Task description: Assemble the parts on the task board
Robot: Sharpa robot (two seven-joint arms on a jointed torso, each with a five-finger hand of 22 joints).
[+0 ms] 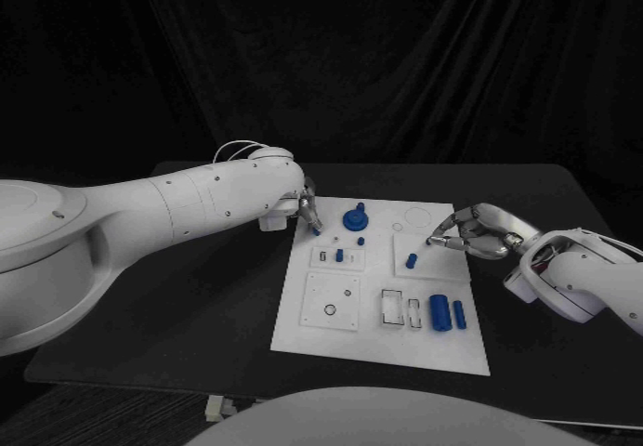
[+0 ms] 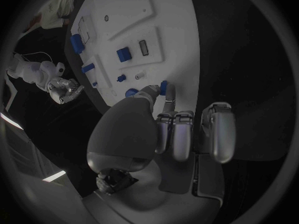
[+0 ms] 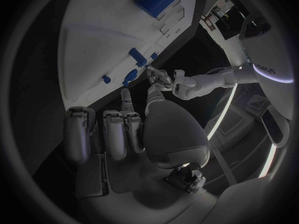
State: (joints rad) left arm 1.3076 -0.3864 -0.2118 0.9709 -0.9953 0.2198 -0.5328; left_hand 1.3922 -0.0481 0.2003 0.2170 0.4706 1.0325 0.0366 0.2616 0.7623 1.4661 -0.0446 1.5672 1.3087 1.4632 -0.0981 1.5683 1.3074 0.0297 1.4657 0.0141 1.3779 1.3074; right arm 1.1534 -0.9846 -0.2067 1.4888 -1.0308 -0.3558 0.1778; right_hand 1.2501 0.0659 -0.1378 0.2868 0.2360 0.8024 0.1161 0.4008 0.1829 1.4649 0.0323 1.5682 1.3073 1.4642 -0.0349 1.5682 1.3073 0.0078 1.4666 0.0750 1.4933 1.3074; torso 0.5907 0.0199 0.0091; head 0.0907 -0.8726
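Left robot hand [image 1: 306, 212] pinches a small blue part [image 2: 163, 87] at the board's [image 1: 375, 344] far-left edge. Right robot hand [image 1: 469, 234] hovers empty, fingers nearly closed. Parts look light, rigid, slick (take them by the sides).

— Where's your task board [image 1: 382, 348]?
— Mid-table [image 1: 188, 316]. Your left hand [image 1: 302, 212] sits at its far left corner, right hand [image 1: 469, 232] at its right edge, parts [image 1: 439, 312] near the front
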